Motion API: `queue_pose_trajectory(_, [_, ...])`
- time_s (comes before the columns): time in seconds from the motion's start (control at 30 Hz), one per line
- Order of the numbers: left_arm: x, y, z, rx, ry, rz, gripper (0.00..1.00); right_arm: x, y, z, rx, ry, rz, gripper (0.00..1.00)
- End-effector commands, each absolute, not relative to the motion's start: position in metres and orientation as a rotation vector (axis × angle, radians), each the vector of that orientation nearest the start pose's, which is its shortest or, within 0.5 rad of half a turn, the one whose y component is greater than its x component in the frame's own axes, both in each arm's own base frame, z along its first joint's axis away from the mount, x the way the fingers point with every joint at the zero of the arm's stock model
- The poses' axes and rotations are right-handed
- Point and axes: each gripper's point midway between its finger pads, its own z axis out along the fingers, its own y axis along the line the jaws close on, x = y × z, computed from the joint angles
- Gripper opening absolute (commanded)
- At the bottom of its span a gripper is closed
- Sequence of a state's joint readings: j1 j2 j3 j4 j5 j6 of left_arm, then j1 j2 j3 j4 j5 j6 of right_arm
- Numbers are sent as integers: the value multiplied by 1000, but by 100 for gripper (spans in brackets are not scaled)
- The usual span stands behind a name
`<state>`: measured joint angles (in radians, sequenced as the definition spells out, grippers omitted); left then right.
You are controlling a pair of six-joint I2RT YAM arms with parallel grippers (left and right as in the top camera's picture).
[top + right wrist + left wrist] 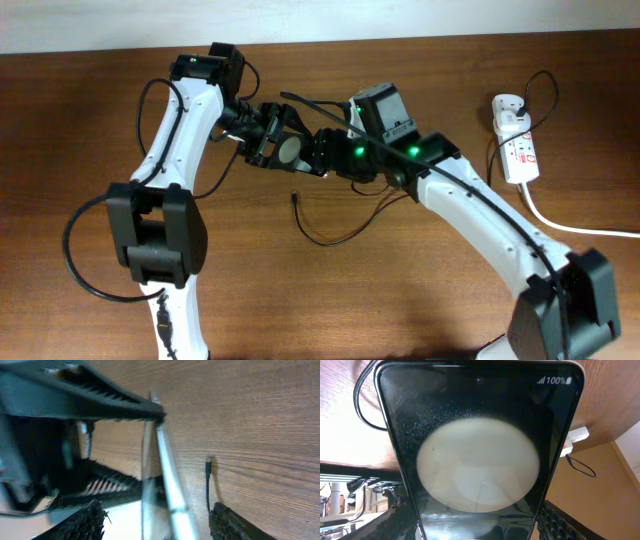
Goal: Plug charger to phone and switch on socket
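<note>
Overhead, the left gripper [272,140] is clamped on the phone [289,151] and holds it up off the table [400,300], near the middle of the far half. In the left wrist view the phone [480,460] fills the picture. Its glossy screen carries one large pale round glare patch and a white "100%" with signal bars at the top right corner, and the ribbed fingers [395,522] press on both long edges at the bottom. The right gripper [327,156] sits just beside the phone on the opposite side. From the right wrist we see the phone [167,500] edge-on between the right gripper's [157,525] spread fingers [85,522]. The jaws stand open, and we cannot tell whether either pad touches the phone. The charger [330,238] lies as a loose black loop on the wood. Its plug tip [294,197] rests on the table below the phone, apart from it and held by nothing; it also shows in the right wrist view [208,466]. The white adapter block [508,106] sits at the far end of the socket [522,155], which lies at the right edge of the table, well apart from both grippers. We cannot read the switch position.
</note>
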<state>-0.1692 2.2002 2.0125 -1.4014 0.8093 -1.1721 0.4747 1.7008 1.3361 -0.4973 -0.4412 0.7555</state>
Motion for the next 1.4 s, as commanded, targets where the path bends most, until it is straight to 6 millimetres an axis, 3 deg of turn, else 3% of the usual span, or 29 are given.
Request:
queue_pose_trajectory(0.0, [399,-200,161,1197,-2165,880,2,381,282,161,144,2604,1033,61])
queue_pose_trajectory(0.13, [399,-200,161,1197,-2165,881,3,375,299,163,86,2588,1060,54])
queue_pose_trajectory(0.57, [399,-200,161,1197,-2165,880,4,374,300,163,92,2592,1071,22])
queue_pose_trajectory(0.7, [399,-200,161,1197,-2165,880,12,375,300,164,91,2589,1073,19])
queue_pose_trajectory(0.83, [399,-200,161,1197,-2165,880,17,381,317,186,6,2485,1201,4])
queue_pose_trajectory(0.9, [399,-200,161,1197,-2165,880,18,381,319,190,-7,2471,1220,4])
queue_pose_trajectory(1.07, [399,-200,161,1197,-2166,880,48,381,319,191,-12,2467,1227,4])
queue_pose_trajectory(1.23, [400,-198,160,1175,-2195,889,53,377,315,183,-19,2507,1195,4])
queue_pose_trajectory(1.37, [416,-201,161,889,-2430,1057,59,369,291,161,-40,2610,1092,4])
